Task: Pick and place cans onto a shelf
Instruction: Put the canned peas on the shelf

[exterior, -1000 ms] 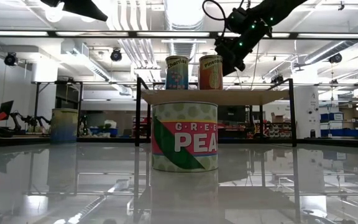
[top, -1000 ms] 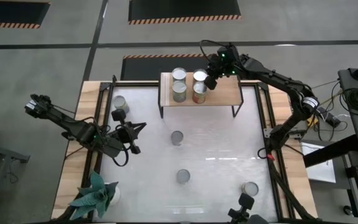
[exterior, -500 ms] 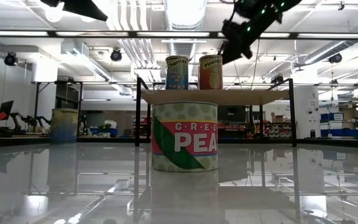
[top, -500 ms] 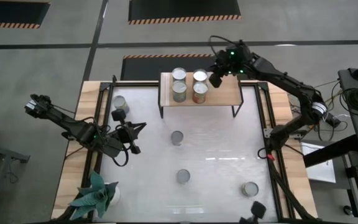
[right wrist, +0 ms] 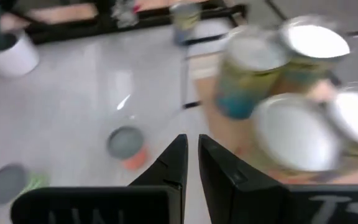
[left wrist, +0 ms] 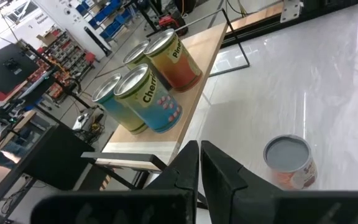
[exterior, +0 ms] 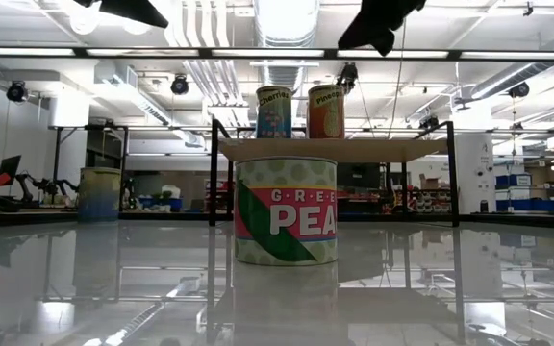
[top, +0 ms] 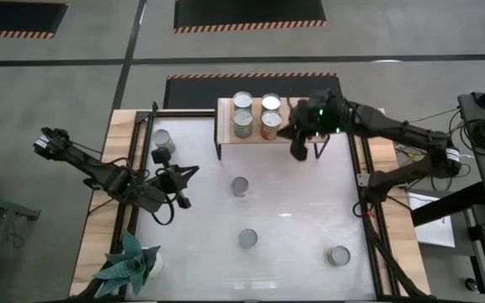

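The light-wood shelf (top: 301, 126) stands at the table's far edge with four cans (top: 256, 114) in a square on its left half; two of them show in the low view (exterior: 299, 111). Four more cans stand on the white tabletop: one far left (top: 162, 139), one in the middle (top: 240, 186), one nearer (top: 248, 239), one near right (top: 338, 255). My right gripper (top: 299, 150) hangs shut and empty above the shelf's near edge, right of the cans. My left gripper (top: 185, 187) is shut and empty, high over the table's left part.
A teal spiky plant (top: 129, 265) in a white pot stands at the near left corner. The shelf's right half (top: 310, 133) is bare wood. Black frame rails (top: 365, 168) run along the table's sides. The "Peas" can (exterior: 287, 211) stands close before the low camera.
My right gripper has drawn away from the cans at the shelf's far side, risen, and gone toward the table's near edge, and now hangs over the shelf's near edge. The four cans on the shelf have stayed where they were.
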